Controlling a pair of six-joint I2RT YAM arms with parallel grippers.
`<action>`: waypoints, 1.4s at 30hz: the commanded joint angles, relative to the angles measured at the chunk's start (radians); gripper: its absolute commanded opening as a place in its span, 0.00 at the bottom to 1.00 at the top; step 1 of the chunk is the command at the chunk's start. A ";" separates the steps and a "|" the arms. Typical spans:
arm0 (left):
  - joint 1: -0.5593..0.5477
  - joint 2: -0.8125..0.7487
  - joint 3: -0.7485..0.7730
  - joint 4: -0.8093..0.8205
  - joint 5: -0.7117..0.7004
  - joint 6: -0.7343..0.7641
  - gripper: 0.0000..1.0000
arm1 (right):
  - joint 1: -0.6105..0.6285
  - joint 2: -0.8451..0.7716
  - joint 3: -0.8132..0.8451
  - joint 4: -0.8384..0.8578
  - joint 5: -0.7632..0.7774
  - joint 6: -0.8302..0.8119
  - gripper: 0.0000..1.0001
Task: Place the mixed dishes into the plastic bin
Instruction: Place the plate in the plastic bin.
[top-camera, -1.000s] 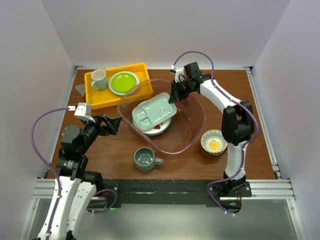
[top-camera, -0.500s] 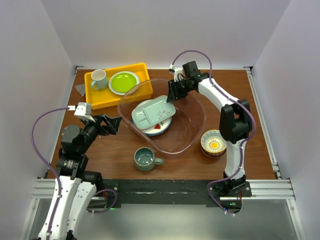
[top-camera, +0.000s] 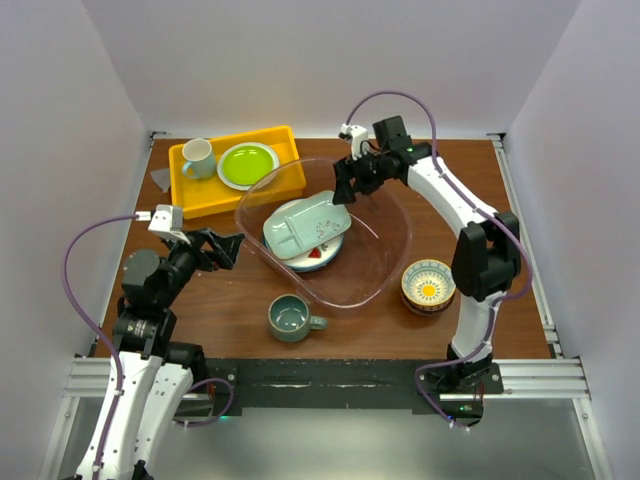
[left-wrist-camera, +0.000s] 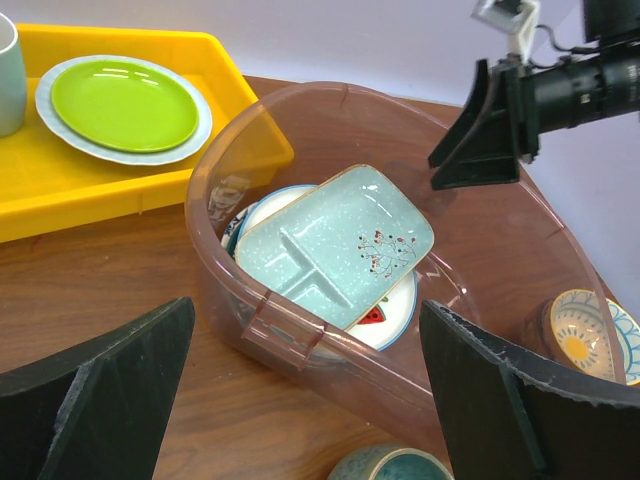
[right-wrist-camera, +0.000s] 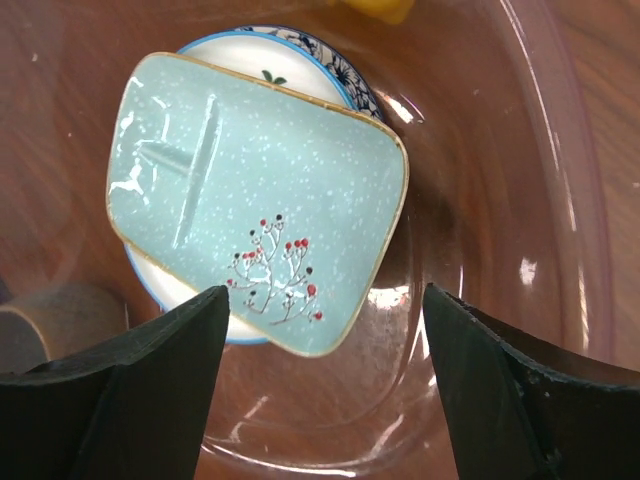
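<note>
The pale-green rectangular divided tray (top-camera: 305, 226) lies inside the clear pinkish plastic bin (top-camera: 388, 250), just below the spread empty right claw (top-camera: 343, 190), on a brown wooden table (top-camera: 520, 200) between pale walls (top-camera: 330, 60).

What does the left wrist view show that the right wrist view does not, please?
Only the left wrist view: the yellow tray holding the lime-green plate, plus the patterned bowls and the grey-green mug outside the plastic bin. Only the right wrist view: the right claw from its own side, open and empty, straight above the dishes. Both: the pale-green divided tray lying on a white plate inside the bin.
</note>
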 joint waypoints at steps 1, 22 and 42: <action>0.007 -0.003 -0.015 0.056 0.021 0.019 1.00 | -0.004 -0.119 -0.038 -0.005 0.010 -0.096 0.84; 0.007 0.009 -0.015 0.059 0.041 0.021 1.00 | -0.179 -0.618 -0.387 0.102 -0.195 -0.224 0.96; 0.006 0.009 -0.017 0.062 0.047 0.021 1.00 | -0.363 -0.824 -0.491 -0.088 -0.113 -0.366 0.98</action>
